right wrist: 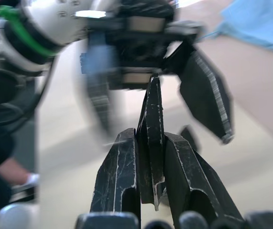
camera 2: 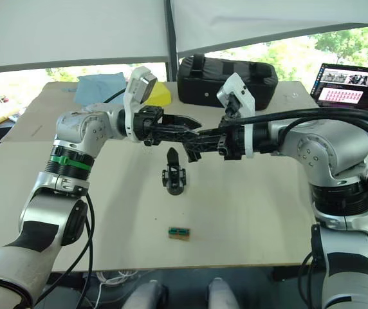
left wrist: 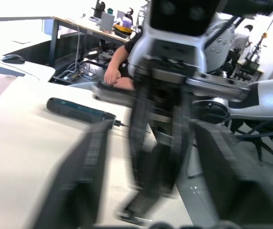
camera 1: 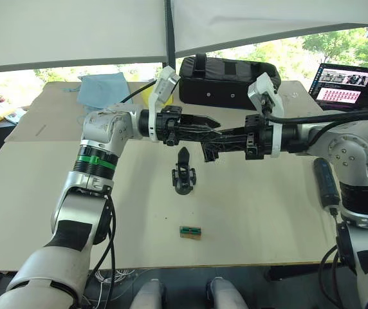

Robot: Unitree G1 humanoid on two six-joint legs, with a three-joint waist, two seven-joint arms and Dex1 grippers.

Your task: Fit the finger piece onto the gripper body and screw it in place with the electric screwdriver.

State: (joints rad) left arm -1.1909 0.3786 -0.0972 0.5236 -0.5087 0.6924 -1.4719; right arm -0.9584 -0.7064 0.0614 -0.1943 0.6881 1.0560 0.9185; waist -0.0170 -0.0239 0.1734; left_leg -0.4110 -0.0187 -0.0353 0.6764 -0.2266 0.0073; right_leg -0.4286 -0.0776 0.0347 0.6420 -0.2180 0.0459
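Above the bench point(camera 1: 248, 212), both arms reach inward; right pincer point(right wrist: 148, 157) clamps the finger piece point(right wrist: 152, 119), tip toward the spread left pincer point(camera 1: 206, 127).

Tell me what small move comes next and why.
Probably close the left gripper on the finger piece: the right gripper holds it pinched, tip between the left's open fingers, while the gripper body waits on the table below.
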